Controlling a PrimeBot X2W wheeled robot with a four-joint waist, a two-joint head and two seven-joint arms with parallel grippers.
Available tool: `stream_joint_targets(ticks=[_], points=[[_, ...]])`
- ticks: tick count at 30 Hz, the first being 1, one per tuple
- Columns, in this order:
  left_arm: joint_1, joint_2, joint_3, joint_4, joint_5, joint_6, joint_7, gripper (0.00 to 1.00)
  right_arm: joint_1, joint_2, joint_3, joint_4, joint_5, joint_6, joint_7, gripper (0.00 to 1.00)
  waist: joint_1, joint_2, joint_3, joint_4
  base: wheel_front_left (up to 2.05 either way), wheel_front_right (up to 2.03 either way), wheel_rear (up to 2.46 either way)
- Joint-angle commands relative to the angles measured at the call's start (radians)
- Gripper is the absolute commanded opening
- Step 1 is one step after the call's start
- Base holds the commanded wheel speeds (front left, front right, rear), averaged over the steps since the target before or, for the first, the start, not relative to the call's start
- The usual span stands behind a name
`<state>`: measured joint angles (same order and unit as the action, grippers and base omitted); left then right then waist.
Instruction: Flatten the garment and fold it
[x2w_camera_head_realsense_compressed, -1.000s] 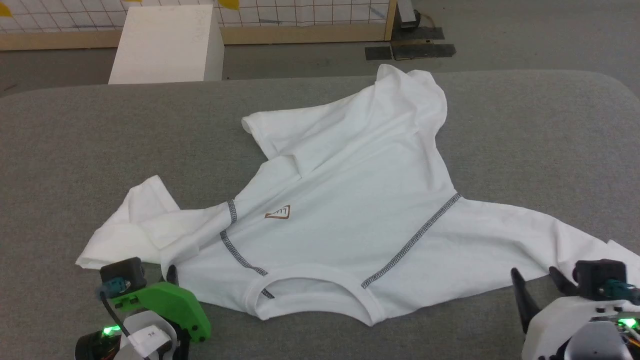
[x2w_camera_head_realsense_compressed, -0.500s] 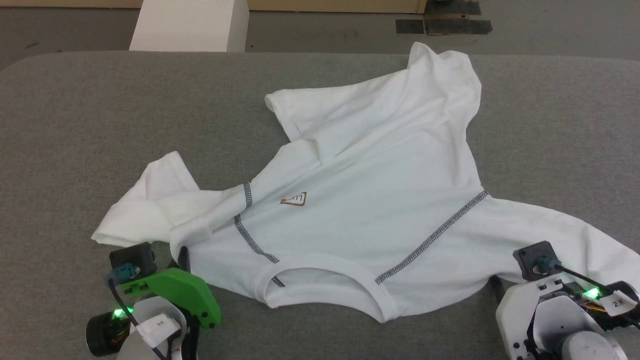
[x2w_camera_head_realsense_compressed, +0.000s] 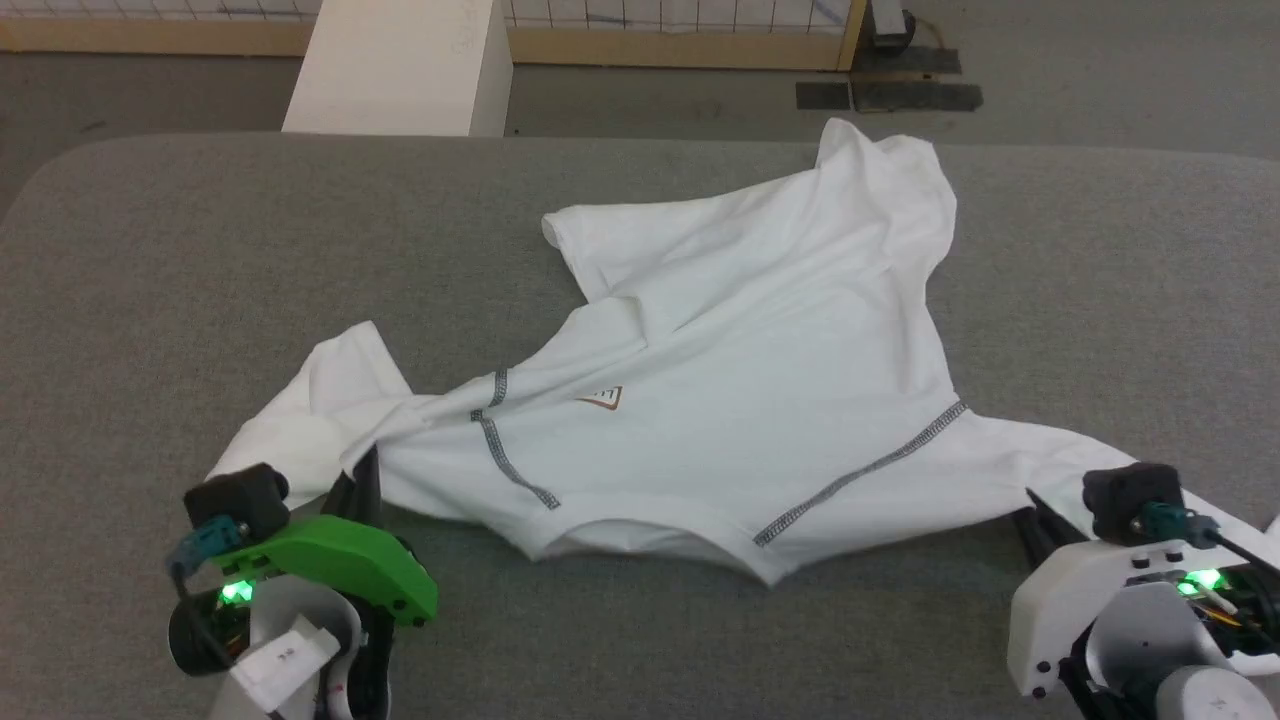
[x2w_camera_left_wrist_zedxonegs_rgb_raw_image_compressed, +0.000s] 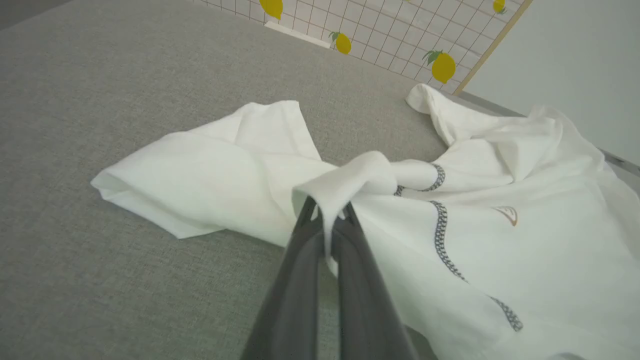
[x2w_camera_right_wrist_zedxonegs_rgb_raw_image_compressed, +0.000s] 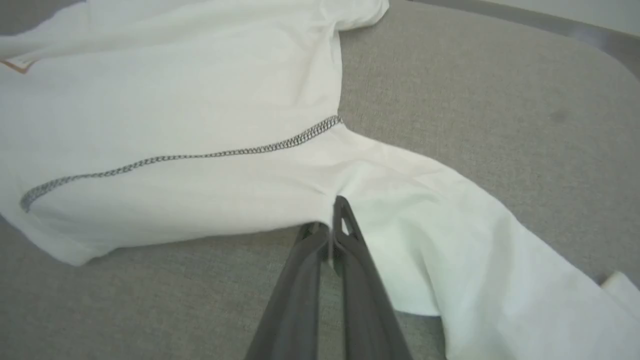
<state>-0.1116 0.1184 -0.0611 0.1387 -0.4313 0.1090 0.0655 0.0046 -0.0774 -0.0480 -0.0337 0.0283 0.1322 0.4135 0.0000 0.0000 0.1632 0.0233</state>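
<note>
Garment (x2w_camera_head_realsense_compressed: 760, 400) lies on the grey surface (x2w_camera_head_realsense_compressed: 150, 300), neck opening toward the robot, body rumpled. Left hand (x2w_camera_left_wrist_zedxonegs_rgb_raw_image_compressed: 327, 215) is pinched tight on a fabric fold beside the zigzag seam on that side, with the sleeve bunched next to it. Right hand (x2w_camera_right_wrist_zedxonegs_rgb_raw_image_compressed: 331, 225) is clamped on the near edge of the other sleeve, close to its seam. White box (x2w_camera_head_realsense_compressed: 400, 70) is beyond the surface, apart from the garment.

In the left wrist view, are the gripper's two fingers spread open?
No, the left gripper is shut, pinching a raised fold of the garment.
</note>
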Motion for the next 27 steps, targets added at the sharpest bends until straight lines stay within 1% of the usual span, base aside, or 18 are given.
stream_joint_targets(ticks=[1, 3, 6, 9, 10, 13, 15, 17, 21, 23, 27], points=[[0.001, -0.002, 0.012, -0.045, -0.033, -0.020, -0.005, 0.00, 0.013, -0.001, -0.009, -0.052, 0.007, -0.002, 0.004, 0.00, 0.0000, 0.0000, -0.037, -0.021, 0.00, 0.00, 0.00], [0.000, 0.007, 0.021, -0.114, -0.068, -0.050, 0.006, 0.00, 0.017, -0.007, -0.025, -0.136, 0.017, -0.002, 0.015, 0.00, 0.0000, 0.0000, -0.054, -0.029, 0.00, 0.00, 0.00], [-0.019, 0.021, 0.029, -0.224, -0.115, -0.082, 0.042, 0.00, 0.002, -0.045, -0.037, -0.254, 0.021, -0.002, 0.051, 0.00, 0.0000, 0.0000, -0.073, -0.036, 0.00, 0.00, 0.00], [-0.068, 0.038, 0.037, -0.334, -0.172, -0.103, 0.105, 0.00, -0.054, -0.114, -0.036, -0.355, 0.037, -0.002, 0.108, 0.00, 0.0000, 0.0000, -0.082, -0.042, 0.00, 0.00, 0.00], [-0.089, 0.042, 0.038, -0.363, -0.188, -0.105, 0.128, 0.00, -0.080, -0.139, -0.036, -0.375, 0.044, -0.002, 0.126, 0.00, 0.0000, 0.0000, -0.081, -0.043, 0.00, 0.00, 0.00], [-0.188, 0.054, 0.048, -0.440, -0.242, -0.097, 0.206, 0.00, -0.198, -0.241, -0.023, -0.410, 0.072, -0.002, 0.190, 0.00, 0.0000, 0.0000, -0.066, -0.045, 0.00, 0.00, 0.00], [-0.273, 0.059, 0.060, -0.454, -0.284, -0.087, 0.254, 0.00, -0.298, -0.311, -0.008, -0.396, 0.094, -0.002, 0.227, 0.00, 0.0000, 0.0000, -0.040, -0.046, 0.00, 0.00, 0.00], [-0.364, 0.072, 0.068, -0.447, -0.298, -0.072, 0.291, 0.00, -0.410, -0.375, 0.023, -0.363, 0.120, -0.002, 0.252, 0.00, 0.0000, 0.0000, -0.003, -0.047, 0.00, 0.00, 0.00], [-0.564, 0.083, 0.093, -0.376, -0.328, -0.040, 0.335, 0.00, -0.651, -0.470, 0.111, -0.255, 0.154, -0.002, 0.274, 0.00, 0.0000, 0.0000, 0.101, -0.050, 0.00, 0.00, 0.00], [-0.663, 0.106, 0.094, -0.328, -0.304, -0.032, 0.339, 0.00, -0.770, -0.495, 0.158, -0.194, 0.161, -0.002, 0.270, 0.00, 0.0000, 0.0000, 0.157, -0.051, 0.00, 0.00, 0.00], [-0.845, 0.131, 0.098, -0.242, -0.255, -0.005, 0.321, 0.00, -1.004, -0.512, 0.242, -0.056, 0.151, -0.002, 0.245, 0.00, 0.0000, 0.0000, 0.273, -0.056, 0.00, 0.00, 0.00]])
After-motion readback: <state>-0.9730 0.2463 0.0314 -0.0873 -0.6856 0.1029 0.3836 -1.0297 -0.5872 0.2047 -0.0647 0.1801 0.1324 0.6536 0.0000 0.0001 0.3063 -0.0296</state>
